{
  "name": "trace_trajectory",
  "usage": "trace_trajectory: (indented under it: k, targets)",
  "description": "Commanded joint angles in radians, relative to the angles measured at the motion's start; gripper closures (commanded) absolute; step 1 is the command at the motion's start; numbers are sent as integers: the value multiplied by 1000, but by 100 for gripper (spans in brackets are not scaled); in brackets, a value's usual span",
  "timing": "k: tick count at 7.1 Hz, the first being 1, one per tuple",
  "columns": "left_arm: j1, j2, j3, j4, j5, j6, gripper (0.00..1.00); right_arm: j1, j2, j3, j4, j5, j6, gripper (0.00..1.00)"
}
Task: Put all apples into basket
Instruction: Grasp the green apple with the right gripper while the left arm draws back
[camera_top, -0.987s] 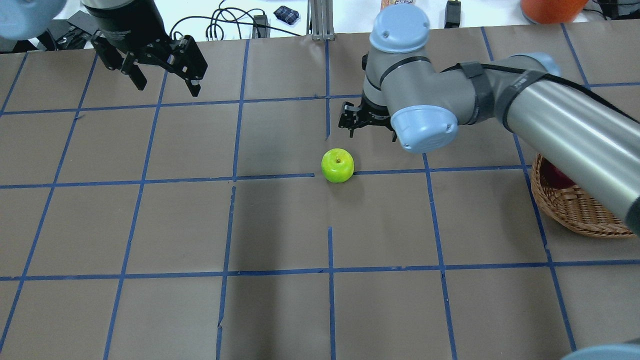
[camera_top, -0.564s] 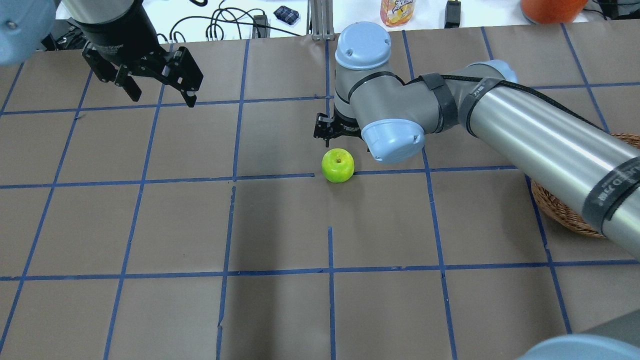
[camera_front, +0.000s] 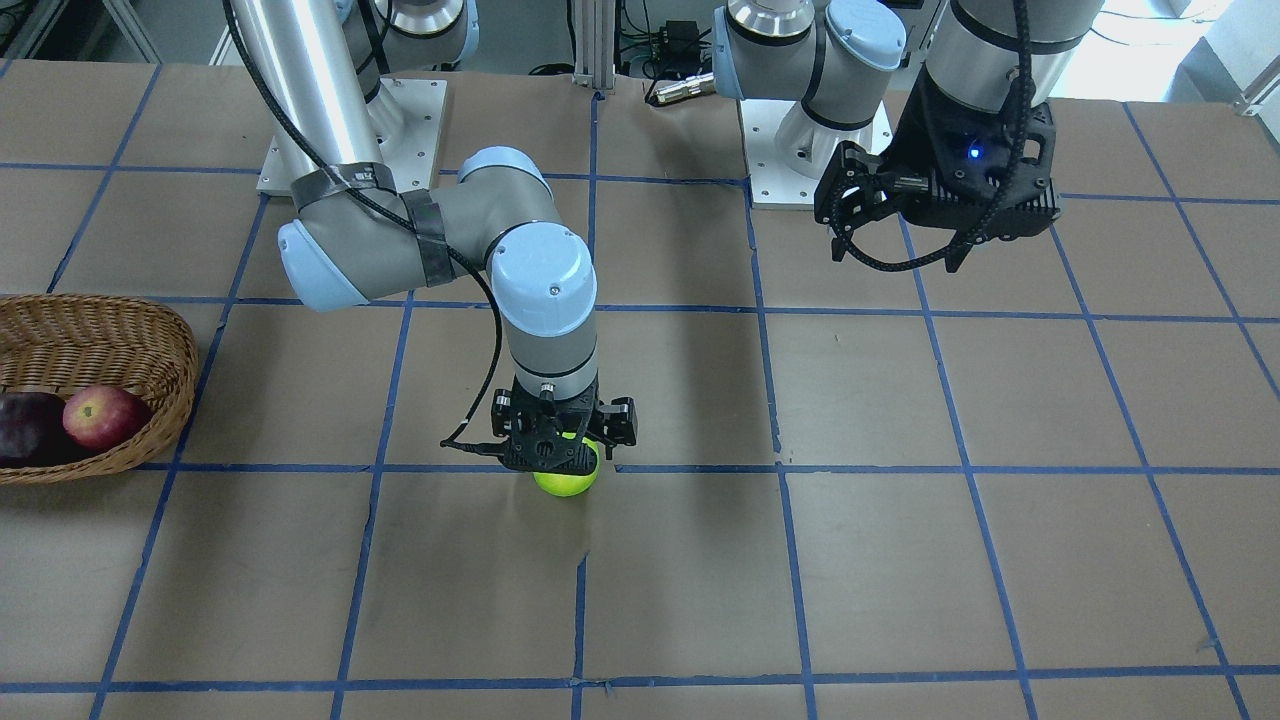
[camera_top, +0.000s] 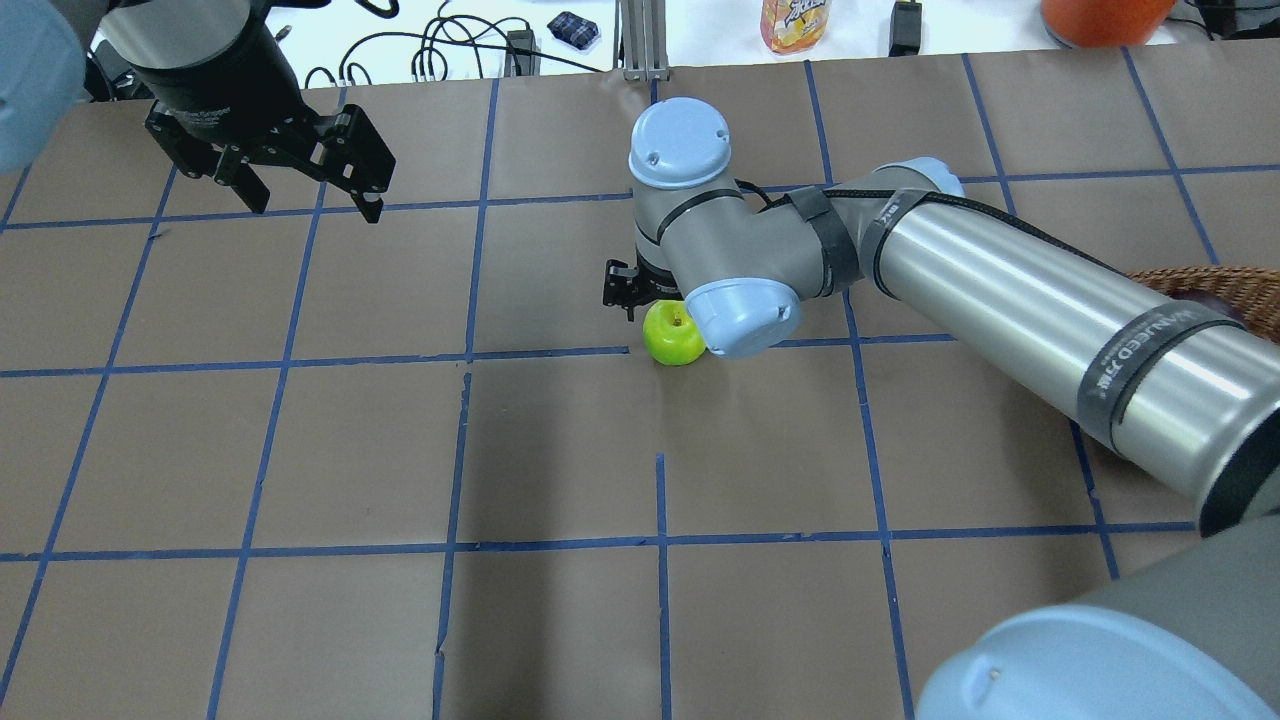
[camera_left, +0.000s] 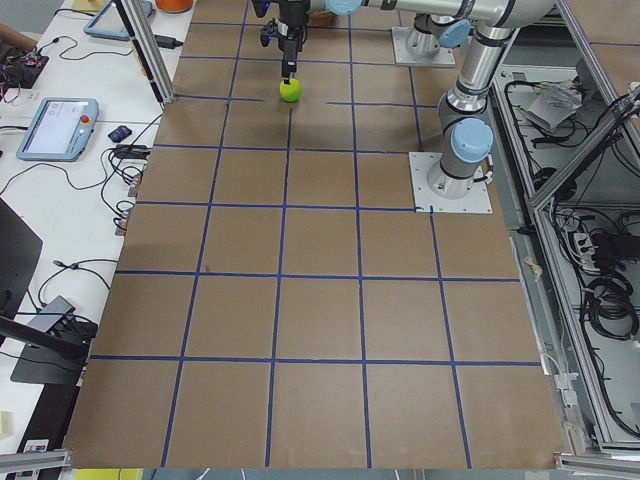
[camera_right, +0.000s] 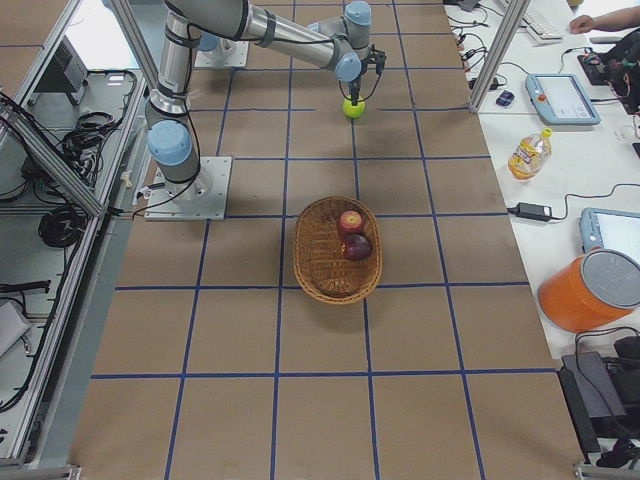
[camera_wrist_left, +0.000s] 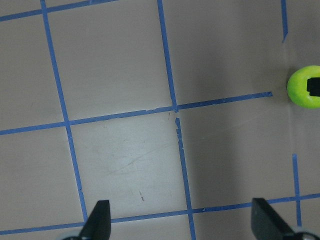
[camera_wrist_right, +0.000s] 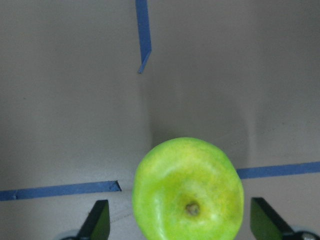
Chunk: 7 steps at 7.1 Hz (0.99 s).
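Note:
The lime green apple sits on the table near its middle; it also shows in the front view and fills the lower right wrist view. My right gripper is open, straight above it, one finger on each side. The wicker basket stands at my right and holds the red apple and the dark maroon apple. My left gripper is open and empty, raised over the far left of the table.
My right arm's long silver link crosses above the basket in the overhead view. A drink bottle, cables and an orange bucket lie beyond the table's far edge. The arm base plates sit at my side.
My right gripper has swung left and come down from beside the green apple to straight over it. My left gripper has drifted a little back toward me.

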Motion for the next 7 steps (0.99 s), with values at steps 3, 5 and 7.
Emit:
trace_trajectory:
  k: [3, 5, 7]
  targets:
    - [0, 1, -2, 6, -7, 1, 0, 9, 59, 4, -33, -89, -9, 3]
    - [0, -1, -2, 9, -7, 0, 0, 5, 50, -10, -28, -92, -50, 66]
    - [2, -1, 7, 10, -10, 0, 0, -106, -75, 4, 46, -92, -236, 71]
